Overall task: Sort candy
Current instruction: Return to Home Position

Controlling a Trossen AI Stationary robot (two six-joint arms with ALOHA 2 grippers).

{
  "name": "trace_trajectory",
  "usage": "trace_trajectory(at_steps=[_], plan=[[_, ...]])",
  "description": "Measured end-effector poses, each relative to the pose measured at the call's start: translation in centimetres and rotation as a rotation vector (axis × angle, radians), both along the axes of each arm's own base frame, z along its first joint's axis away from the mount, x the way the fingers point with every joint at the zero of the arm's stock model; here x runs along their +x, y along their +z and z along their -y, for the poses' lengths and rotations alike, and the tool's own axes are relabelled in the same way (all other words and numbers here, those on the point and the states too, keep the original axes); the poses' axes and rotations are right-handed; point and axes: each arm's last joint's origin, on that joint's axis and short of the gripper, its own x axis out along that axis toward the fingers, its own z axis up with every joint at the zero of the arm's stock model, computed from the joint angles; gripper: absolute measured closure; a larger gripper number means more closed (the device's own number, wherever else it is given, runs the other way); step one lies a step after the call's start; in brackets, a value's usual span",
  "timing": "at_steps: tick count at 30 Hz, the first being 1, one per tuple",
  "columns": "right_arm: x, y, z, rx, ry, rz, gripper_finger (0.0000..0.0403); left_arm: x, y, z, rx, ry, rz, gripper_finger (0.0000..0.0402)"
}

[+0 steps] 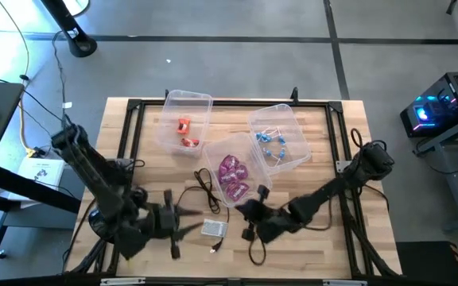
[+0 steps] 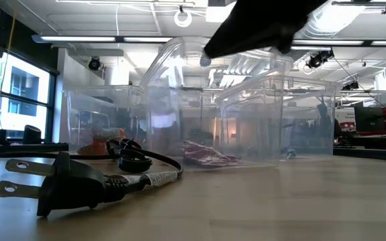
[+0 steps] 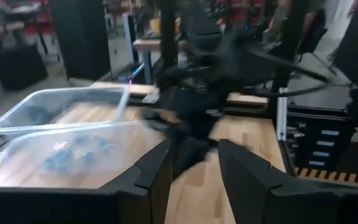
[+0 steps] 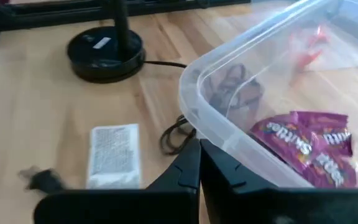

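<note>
Right gripper hangs low at the near corner of the centre clear plastic bin, its two dark fingers pressed together with nothing between them. Left gripper sits well to the left of that bin, high over the wood, its fingers spread wide and empty.

Inside the centre bin lies the purple-magenta wrapped candy, shiny packets heaped together on the floor of the bin. The orange-red wrapped candy, two pieces by the look of it, lies in the left clear plastic bin, which stands to the left of the centre bin and farther back. The light blue wrapped candy, several small pieces scattered loosely, lies in the right clear plastic bin, which stands behind and to the right of the centre bin, close against it.

Just in front of the centre bin, between the two grippers, a small white rectangular box lies flat on the light wooden table. A thin black cable loops beside the centre bin's left wall, and a black two-pin plug lies on the wood in front of the bins.
</note>
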Motion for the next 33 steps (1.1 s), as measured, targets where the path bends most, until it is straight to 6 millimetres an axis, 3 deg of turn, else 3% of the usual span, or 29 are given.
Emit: trace_trajectory(at_steps=[4, 11, 26, 29, 33], plan=[[1.7, -0.1, 2.1, 0.037, 0.008, -0.015, 0.0402, 0.5, -2.8, 2.3, 0.019, -0.01, 0.045, 0.0284], [3.6, -0.1, 4.2, 0.034, 0.021, 0.053, 0.0403, 1.6, -5.0, 4.0, -0.019, 0.02, 0.085, 0.0286], [6.0, 0.0, 11.8, -0.178, -0.06, -0.006, 0.0403, 2.1, -4.1, 3.2, 0.043, 0.147, 0.126, 0.0286], [6.0, 0.6, 12.2, -0.208, -0.007, -0.008, 0.0403, 2.3, -4.1, 3.0, 0.046, 0.16, 0.126, 0.0286], [5.0, 2.7, 10.2, -0.261, 0.099, 0.02, 0.0403, 2.4, -4.1, 2.8, 0.072, 0.164, 0.118, 0.0286]])
